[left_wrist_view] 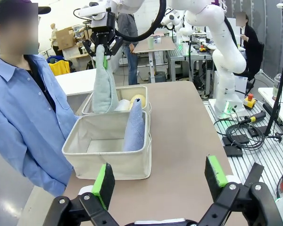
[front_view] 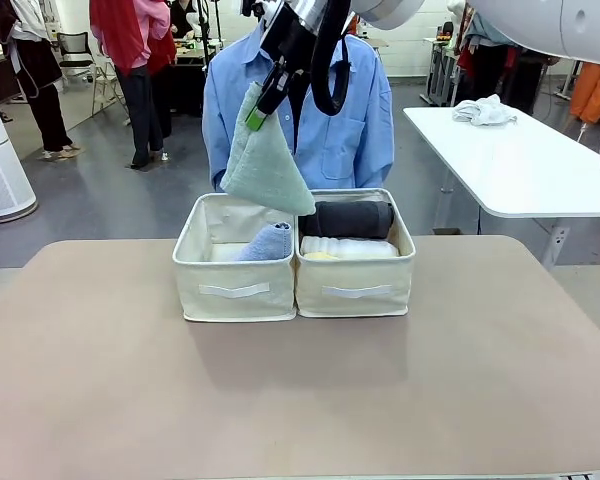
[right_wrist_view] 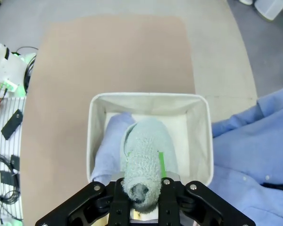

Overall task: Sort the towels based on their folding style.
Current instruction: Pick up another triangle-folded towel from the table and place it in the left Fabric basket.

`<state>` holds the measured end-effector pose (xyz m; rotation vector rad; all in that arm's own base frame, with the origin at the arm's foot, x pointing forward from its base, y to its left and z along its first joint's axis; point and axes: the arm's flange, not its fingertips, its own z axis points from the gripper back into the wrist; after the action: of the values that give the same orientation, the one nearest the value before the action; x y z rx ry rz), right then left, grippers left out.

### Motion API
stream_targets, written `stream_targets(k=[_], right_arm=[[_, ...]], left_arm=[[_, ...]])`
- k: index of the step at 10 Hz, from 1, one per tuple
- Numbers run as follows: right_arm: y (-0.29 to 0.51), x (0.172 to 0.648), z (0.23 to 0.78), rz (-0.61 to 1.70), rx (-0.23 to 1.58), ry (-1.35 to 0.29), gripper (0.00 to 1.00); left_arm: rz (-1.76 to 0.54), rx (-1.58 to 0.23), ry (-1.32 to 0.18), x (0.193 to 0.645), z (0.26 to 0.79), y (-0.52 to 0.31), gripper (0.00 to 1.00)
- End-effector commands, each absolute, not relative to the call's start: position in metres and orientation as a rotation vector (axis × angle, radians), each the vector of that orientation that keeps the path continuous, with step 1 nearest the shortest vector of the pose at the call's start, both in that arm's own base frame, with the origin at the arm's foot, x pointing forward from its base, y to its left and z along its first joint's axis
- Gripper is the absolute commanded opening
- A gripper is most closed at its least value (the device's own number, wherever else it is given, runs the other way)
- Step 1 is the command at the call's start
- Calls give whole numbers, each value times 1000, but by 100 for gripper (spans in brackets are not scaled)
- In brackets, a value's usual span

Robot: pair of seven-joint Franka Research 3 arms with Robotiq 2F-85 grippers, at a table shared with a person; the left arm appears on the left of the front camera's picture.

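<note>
My right gripper (front_view: 256, 108) is shut on the tip of a pale teal cone-folded towel (front_view: 267, 165), which hangs above the back of the left cloth basket (front_view: 234, 290). Looking straight down from the right wrist, the teal towel (right_wrist_view: 144, 162) sits in the right gripper (right_wrist_view: 140, 189) over that basket (right_wrist_view: 148, 97). A periwinkle-blue cone towel (front_view: 268, 243) stands inside it. The right basket (front_view: 355, 290) holds a dark grey roll (front_view: 348, 219), a white roll (front_view: 352, 247) and a yellow roll (front_view: 320, 256). My left gripper (left_wrist_view: 159, 176) is open and empty, off the baskets' left end.
A person in a blue shirt (front_view: 345, 135) stands close behind the baskets. A white table (front_view: 520, 165) at the right carries a whitish cloth heap (front_view: 483, 110). The tan tabletop (front_view: 300, 390) lies bare in front of the baskets. Cables (left_wrist_view: 240, 136) lie beside the table.
</note>
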<state>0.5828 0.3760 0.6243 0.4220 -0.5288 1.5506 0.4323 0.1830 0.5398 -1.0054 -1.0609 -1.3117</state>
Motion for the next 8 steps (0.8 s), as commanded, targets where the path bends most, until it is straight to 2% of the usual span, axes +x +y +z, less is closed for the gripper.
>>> stream_targets(k=[1,4,8], right_arm=[[401,580,633,1608,440,-542,19],[420,592,622,1614,461,-540,19],[453,622,582,1648,502,-439,19]], left_arm=[[-1309,-1007,-1065,430,542,184,100],[-1309,-1007,-1065,430,542,184,100],[-1309,-1007,-1065,430,542,184,100]])
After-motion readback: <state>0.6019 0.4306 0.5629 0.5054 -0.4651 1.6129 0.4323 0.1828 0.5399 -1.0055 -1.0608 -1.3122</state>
